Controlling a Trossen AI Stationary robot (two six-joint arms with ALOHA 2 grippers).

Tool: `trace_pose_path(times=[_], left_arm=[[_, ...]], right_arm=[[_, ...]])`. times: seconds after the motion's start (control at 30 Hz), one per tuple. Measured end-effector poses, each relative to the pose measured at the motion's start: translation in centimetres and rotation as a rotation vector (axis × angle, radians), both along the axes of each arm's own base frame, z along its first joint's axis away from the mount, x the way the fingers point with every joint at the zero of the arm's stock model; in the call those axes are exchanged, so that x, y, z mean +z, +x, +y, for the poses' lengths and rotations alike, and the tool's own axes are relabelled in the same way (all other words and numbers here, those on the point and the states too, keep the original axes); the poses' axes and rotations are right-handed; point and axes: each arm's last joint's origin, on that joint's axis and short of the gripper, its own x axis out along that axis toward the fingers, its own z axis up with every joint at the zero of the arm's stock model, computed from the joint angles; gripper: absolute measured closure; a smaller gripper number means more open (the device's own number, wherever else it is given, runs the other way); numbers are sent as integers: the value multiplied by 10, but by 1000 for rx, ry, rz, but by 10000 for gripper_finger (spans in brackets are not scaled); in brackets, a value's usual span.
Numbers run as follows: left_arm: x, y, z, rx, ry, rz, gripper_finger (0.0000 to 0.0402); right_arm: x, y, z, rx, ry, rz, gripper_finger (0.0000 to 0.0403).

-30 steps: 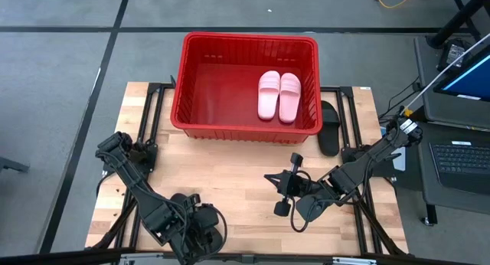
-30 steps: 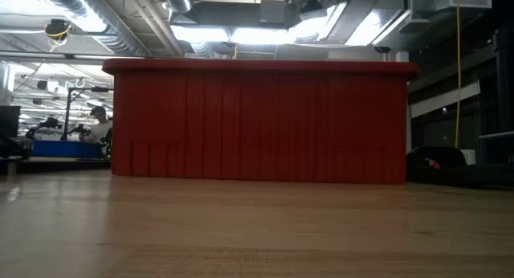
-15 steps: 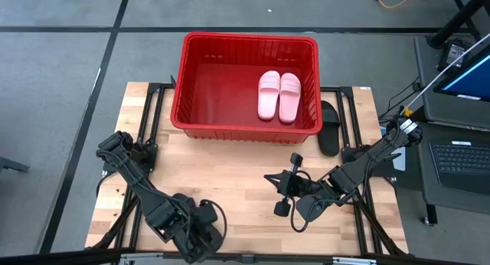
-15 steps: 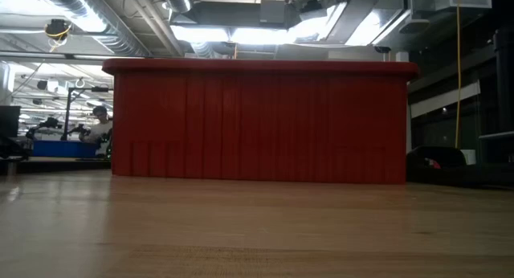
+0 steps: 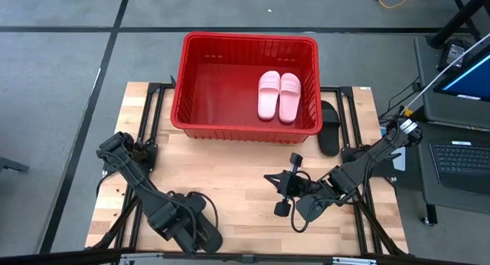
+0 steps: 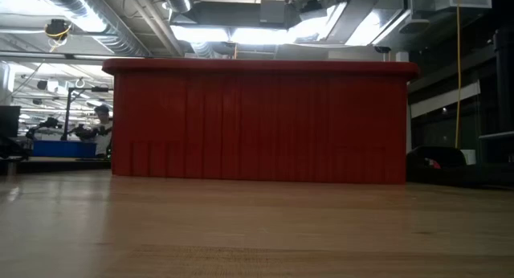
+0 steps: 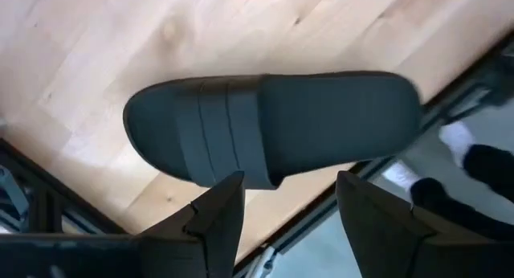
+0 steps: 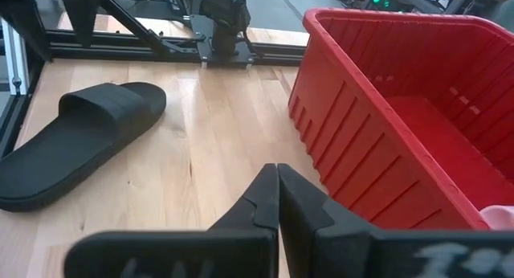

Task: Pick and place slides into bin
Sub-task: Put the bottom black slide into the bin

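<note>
The red bin stands upright at the far middle of the wooden counter, ribbed walls and thick rim, open at the top; two pale pink slides lie side by side inside it, toward its right wall, soles down; one black slide lies flat on the counter just beside the bin's right wall; another black slide lies strap up at the counter's near edge.

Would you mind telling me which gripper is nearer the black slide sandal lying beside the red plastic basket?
The right gripper: it sits shut in front of that black sandal. The left gripper hangs open at the table's front edge, over another black sandal.
</note>
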Motion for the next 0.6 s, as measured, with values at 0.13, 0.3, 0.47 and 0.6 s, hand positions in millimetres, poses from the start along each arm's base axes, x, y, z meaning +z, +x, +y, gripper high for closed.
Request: trace_pose_path(times=[0.13, 0.3, 0.47, 0.6], left_arm=[[-26, 10, -10, -37, -14, 108, 212], [-63, 19, -22, -91, 0, 264, 213], [-81, 24, -27, -86, 29, 290, 211], [-85, 27, -27, -47, 95, 239, 212]], right_arm=[[0, 1, -2, -2, -11, 4, 398], [0, 2, -4, -4, -20, 8, 398], [0, 2, -4, -2, -22, 9, 398], [0, 2, -4, -2, -21, 9, 398]])
